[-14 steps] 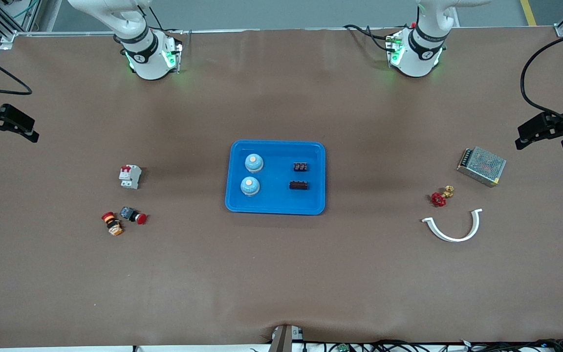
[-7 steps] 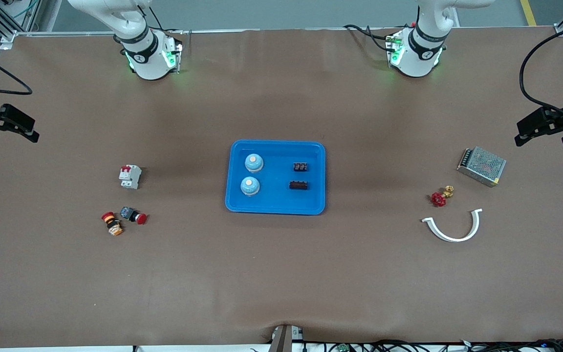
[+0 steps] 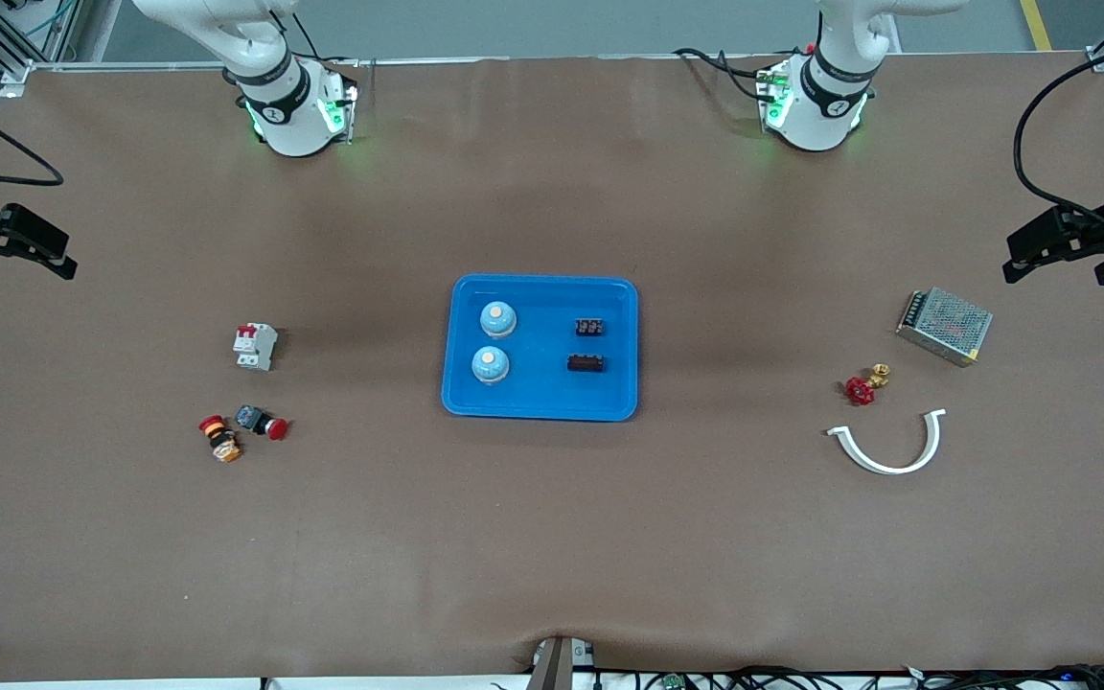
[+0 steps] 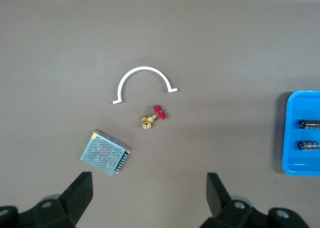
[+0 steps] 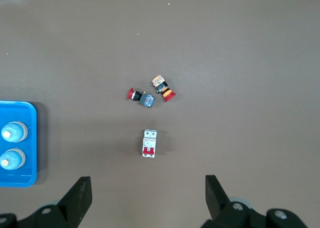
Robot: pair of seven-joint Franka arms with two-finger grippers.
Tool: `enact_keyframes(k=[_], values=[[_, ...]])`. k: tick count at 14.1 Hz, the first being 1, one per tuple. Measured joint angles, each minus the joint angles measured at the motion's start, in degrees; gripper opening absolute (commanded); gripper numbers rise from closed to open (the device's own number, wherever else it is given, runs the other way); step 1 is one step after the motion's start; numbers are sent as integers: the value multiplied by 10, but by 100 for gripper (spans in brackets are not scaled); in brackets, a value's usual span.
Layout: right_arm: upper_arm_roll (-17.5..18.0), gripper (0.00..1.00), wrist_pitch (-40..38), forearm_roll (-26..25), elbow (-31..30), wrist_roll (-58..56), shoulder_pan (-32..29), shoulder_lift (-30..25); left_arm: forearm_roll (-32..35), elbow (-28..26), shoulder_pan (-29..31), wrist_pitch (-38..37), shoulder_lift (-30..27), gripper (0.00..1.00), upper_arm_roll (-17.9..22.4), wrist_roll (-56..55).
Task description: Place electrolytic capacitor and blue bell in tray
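Note:
The bright-blue tray (image 3: 542, 393) lies at the table's middle. Two blue bells (image 3: 497, 318) (image 3: 490, 364) stand in its half toward the right arm's end. Two dark electrolytic capacitors (image 3: 589, 328) (image 3: 586, 363) lie in its other half. My left gripper (image 3: 1055, 270) hangs open and empty over the left arm's end of the table; its wrist view shows the tray's rim (image 4: 292, 133) and both capacitors (image 4: 310, 124). My right gripper (image 3: 25, 271) hangs open and empty over the right arm's end; its wrist view shows both bells (image 5: 13, 133).
Toward the left arm's end lie a metal mesh power supply (image 3: 943, 326), a red-handled brass valve (image 3: 861, 387) and a white half-ring (image 3: 887, 446). Toward the right arm's end are a white circuit breaker (image 3: 255, 346) and two red push buttons (image 3: 262, 422) (image 3: 219, 438).
The left gripper has drifted a little toward the robots' bases. The right gripper and everything on the table stay as they were.

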Motion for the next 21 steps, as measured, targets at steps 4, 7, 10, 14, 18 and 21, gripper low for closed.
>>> enact_keyframes(k=[4, 7, 10, 14, 18, 21], values=[[-2, 100, 0, 0, 0, 0, -1, 0, 0, -1, 9, -1, 0, 100, -14, -1], [-3, 100, 0, 0, 0, 0, -1, 0, 0, -1, 10, -1, 0, 100, -15, -10], [-3, 100, 0, 0, 0, 0, -1, 0, 0, -1, 10, -1, 0, 100, -17, -10], [-2, 100, 0, 0, 0, 0, -1, 0, 0, 1, 11, -1, -1, 100, -18, -10], [2, 100, 0, 0, 0, 18, -1, 0, 0, 2, 12, 0, -2, 100, -18, -10], [1, 100, 0, 0, 0, 18, -1, 0, 0, 3, 16, 1, -2, 100, -18, -10]])
